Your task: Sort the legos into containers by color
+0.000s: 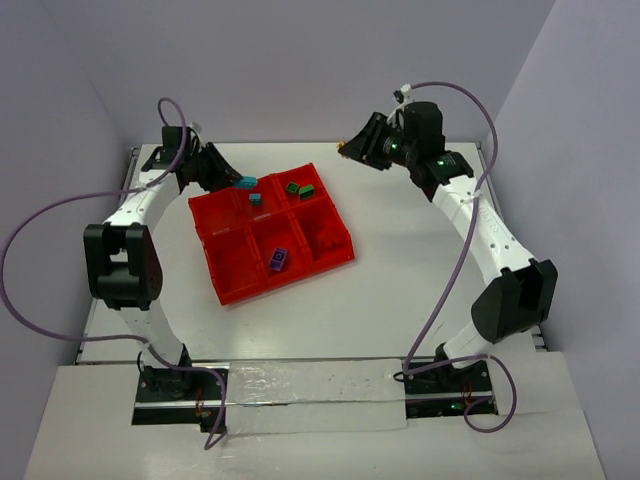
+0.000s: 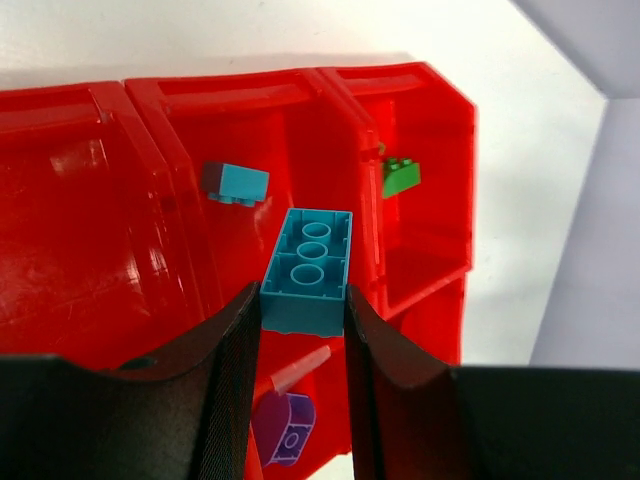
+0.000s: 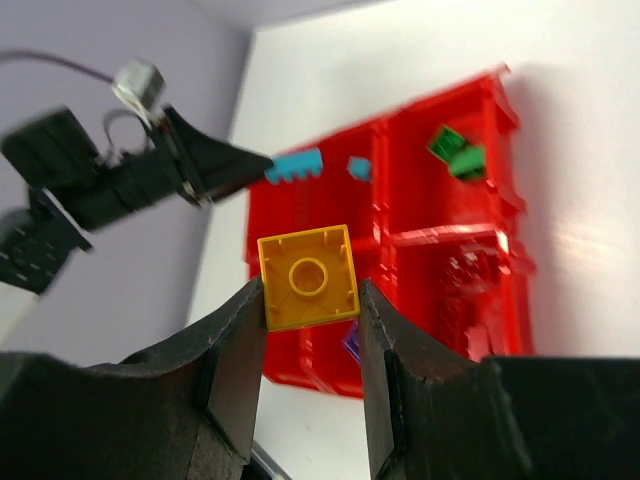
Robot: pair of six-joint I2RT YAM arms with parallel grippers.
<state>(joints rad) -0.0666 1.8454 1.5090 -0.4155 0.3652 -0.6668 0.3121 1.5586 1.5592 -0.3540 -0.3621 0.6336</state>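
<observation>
1. Jaws of the left gripper (image 2: 302,300) are clenched on a light blue brick (image 2: 308,262), its hollow side toward the wrist camera. In the top view we place it at the upper-left edge of the red tray (image 1: 228,272).
2. We see the right gripper (image 3: 310,300) grasping a yellow square brick (image 3: 308,276), up and to the right of the tray in the top view and clear of it.
3. Inside the tray we count a second light blue brick (image 1: 256,198) in the upper middle compartment, two green bricks (image 1: 293,187) in the upper right one, and a purple brick (image 1: 278,260) in the lower middle one.
4. We find the tray lying skewed on the white table (image 1: 400,300).
</observation>
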